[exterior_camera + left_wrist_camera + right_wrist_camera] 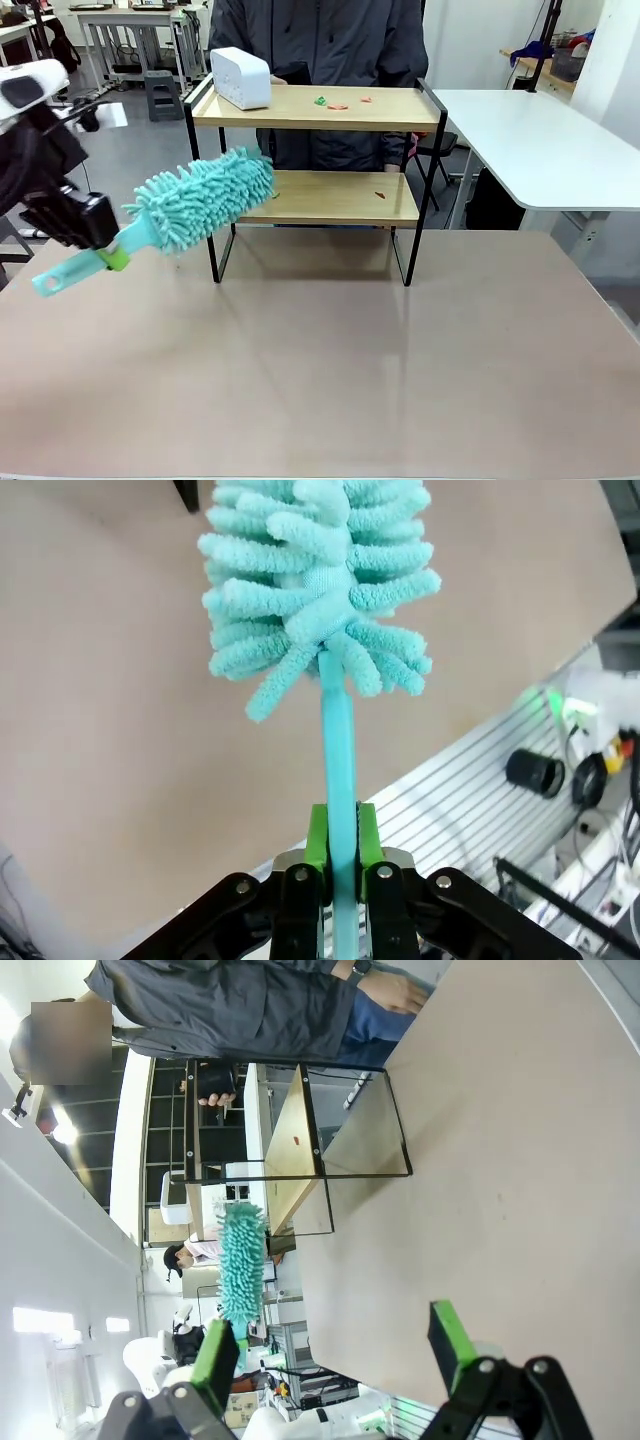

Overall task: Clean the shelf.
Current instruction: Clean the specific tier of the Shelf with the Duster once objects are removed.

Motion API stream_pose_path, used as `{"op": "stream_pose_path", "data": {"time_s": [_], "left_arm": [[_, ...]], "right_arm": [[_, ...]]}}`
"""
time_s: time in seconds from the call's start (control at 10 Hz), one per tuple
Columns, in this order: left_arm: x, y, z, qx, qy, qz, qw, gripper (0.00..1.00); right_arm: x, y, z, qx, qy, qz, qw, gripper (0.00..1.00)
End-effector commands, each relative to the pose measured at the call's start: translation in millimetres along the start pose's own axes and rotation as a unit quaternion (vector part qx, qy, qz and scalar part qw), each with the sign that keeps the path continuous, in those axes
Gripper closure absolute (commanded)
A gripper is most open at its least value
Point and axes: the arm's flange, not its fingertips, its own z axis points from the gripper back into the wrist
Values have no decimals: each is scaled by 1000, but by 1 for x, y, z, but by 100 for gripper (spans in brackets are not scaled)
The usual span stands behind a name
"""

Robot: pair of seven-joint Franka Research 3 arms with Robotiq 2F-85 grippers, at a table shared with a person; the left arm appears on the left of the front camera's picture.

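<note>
The left gripper (pixel 342 842) is clamped on the teal handle of a fluffy duster (pixel 205 200), which is held slanted, its head raised at the left end of the shelf (pixel 400 112). The right gripper (pixel 335 1352) is spread wide and empty. The shelf stands far across the table (pixel 320 380), before the person. Small scraps (pixel 338 104) lie on both boards, with a white box (pixel 242 77) on the upper one. The approach is judged to be in hand. Next, the head must be laid on a board and drawn across the scraps, clear of the frame.
</note>
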Motion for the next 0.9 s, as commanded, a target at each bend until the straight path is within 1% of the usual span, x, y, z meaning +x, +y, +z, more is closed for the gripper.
{"op": "stream_pose_path", "data": {"time_s": [0.0,0.2,0.5,0.7,0.8], "left_arm": [[22,-13,-3,7,-17,53,998,87],[38,-12,-6,12,-26,101,994,87],[74,-16,-18,48,-48,152,986,87],[101,-18,-32,72,-37,173,982,87],[114,-18,-39,85,-36,193,977,87]], "right_arm": [[-1,0,-3,13,-6,11,1000,0],[-1,0,-3,13,-6,11,1000,0],[-1,0,-3,13,-6,11,1000,0],[-1,0,-3,13,-6,11,1000,0],[-1,0,-3,13,-6,11,1000,0]]}}
